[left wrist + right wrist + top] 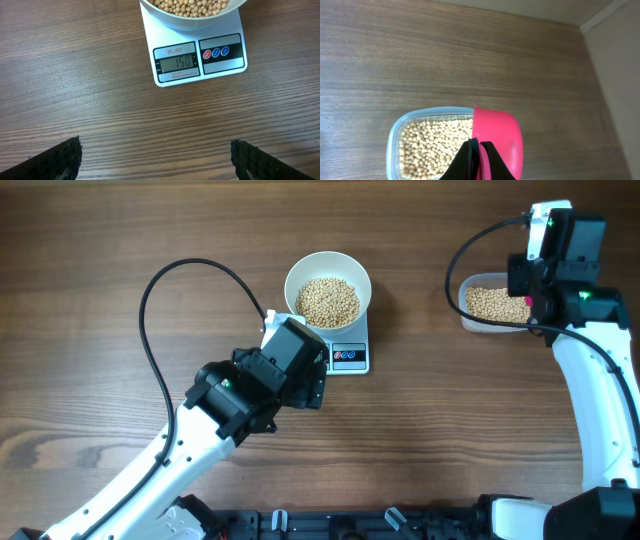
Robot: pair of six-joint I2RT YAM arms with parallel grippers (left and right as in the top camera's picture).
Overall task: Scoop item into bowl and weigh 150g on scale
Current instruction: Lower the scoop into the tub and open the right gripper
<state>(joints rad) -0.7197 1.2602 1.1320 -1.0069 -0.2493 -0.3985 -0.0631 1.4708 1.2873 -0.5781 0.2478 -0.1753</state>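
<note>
Left end effector (157, 162): wide open, empty | bowl (192, 22) of soybeans (190, 6) sat on scale (197, 59) just ahead of it, display apparently 150 | right end effector (479, 159): clamped on pink scoop (497, 135), clear container (395, 137) beneath it | advice: add nothing more, keep scoop level, avoid nudging scale.

A brown wood-grain table (120, 240) carries everything, its grain running left to right. Near the middle, a flat white rectangular digital scale (349, 358) sits directly on the wood, its grey display and its dark panel with one red and two blue buttons turned toward the robot's side. Well apart from it, toward the right, a clear rounded-rectangular plastic container (466, 315) also rests on the wood.
</note>
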